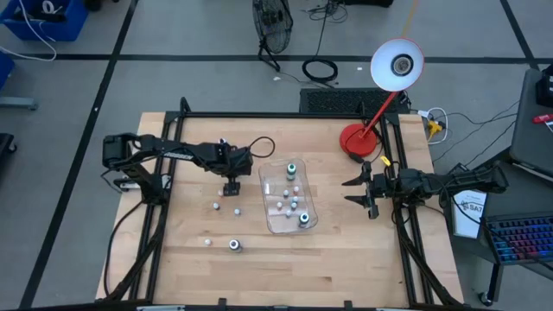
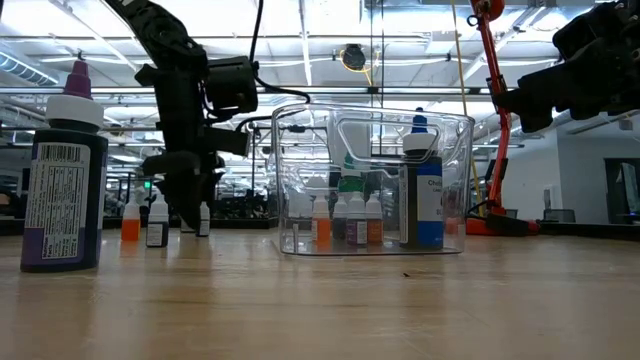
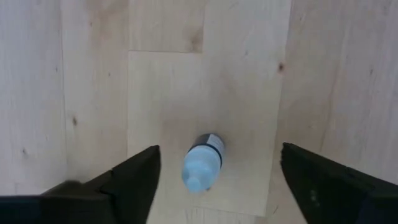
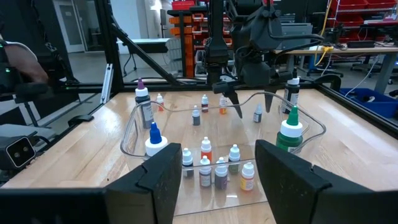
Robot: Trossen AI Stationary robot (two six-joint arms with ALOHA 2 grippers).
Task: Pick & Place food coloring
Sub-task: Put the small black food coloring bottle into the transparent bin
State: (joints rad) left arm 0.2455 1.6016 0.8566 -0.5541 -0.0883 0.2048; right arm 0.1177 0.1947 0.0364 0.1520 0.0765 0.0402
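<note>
Robotics lab: framed wooden table, parts shelving.

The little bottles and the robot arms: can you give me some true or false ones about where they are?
1. The clear tray has little bottles standing inside it. True.
2. The left gripper is squeezing a bottle. False: its fingers stand open on either side of a small bottle on the table, not touching it.
3. The right gripper is reaching into the tray. False: it waits to the side of the tray, open and empty.
4. A red lamp stands at the back of the table. True.
5. Every bottle is in the tray. False: several stand on the wood outside it.
</note>
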